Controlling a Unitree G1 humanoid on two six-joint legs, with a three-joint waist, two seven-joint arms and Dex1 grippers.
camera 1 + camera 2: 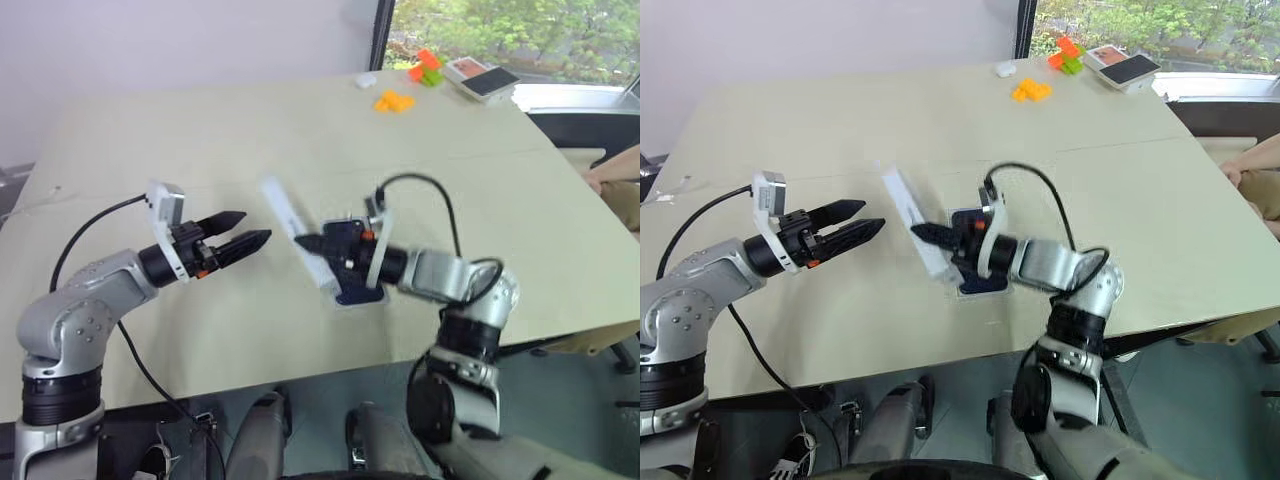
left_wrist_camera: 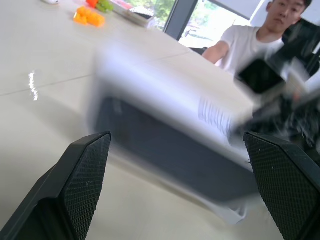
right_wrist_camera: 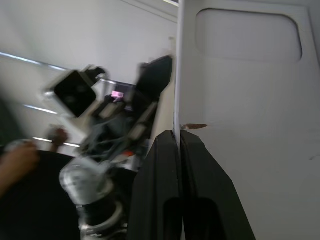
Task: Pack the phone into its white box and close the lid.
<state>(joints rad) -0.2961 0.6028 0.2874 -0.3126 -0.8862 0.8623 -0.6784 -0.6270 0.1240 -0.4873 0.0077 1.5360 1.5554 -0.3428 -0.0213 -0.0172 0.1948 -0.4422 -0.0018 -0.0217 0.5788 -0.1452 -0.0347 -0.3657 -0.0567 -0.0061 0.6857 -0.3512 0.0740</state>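
The right pincer, its two black fingers pressed tight together, is pinching the edge of a thin white rectangular panel and holding it tilted up on edge above the pale beige surface. In the right wrist view the panel's plain white face is carrying a rounded recess near one end, so whether this is the lid or an insert I cannot tell.

Just beneath that arm, the dark navy-blue slab phone is lying inside the shallow white cardboard box, whose thin rim is peeking out around it near the surface's front edge.

The left pincer is hovering level beside the raised panel, fingers spread wide and gripping nothing, pointing towards it.

At the far corner, orange and green blocks are sitting near another white box with a dark top. A person's arm is resting at the right edge.
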